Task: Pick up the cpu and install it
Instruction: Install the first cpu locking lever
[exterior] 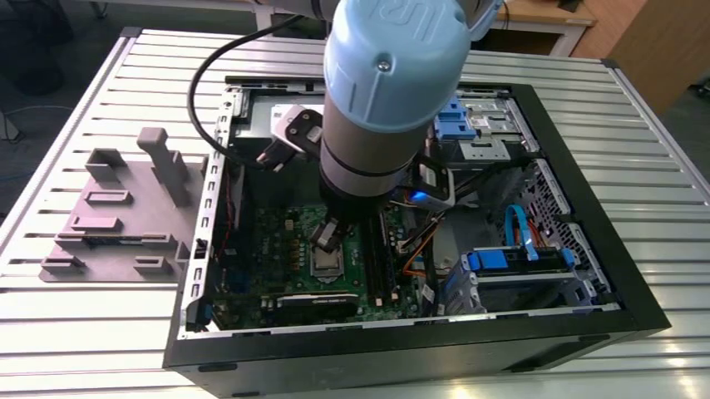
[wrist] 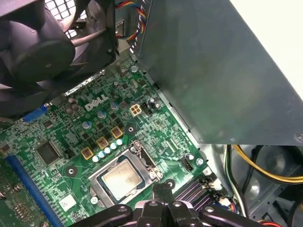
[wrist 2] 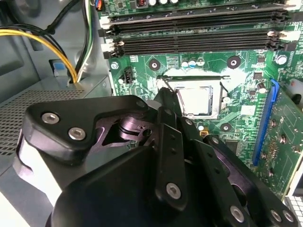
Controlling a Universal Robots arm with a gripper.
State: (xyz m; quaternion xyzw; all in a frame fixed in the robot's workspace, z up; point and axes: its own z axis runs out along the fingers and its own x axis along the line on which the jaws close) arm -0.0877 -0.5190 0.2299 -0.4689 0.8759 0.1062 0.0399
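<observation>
The cpu [wrist: 122,178] lies flat in the silver socket frame [wrist: 97,182] on the green motherboard, its silver top facing up; it also shows in the second wrist view as the cpu [wrist 2: 195,100] and in the exterior view as the cpu [exterior: 329,263]. My gripper [wrist: 162,188] hangs just above the board beside the socket, its two black fingers pressed together with nothing between them. In the second wrist view the gripper [wrist 2: 165,94] tips sit close to the socket's edge. From outside, the gripper [exterior: 328,235] reaches down into the open computer case.
Black memory slots [wrist 2: 189,42] run alongside the socket. A grey power supply box [wrist: 213,71] and a black fan [wrist: 33,52] crowd the board. Yellow cables [wrist 2: 42,40] hang near the case wall. A mauve-grey tray [exterior: 122,208] stands outside the case at the exterior view's left.
</observation>
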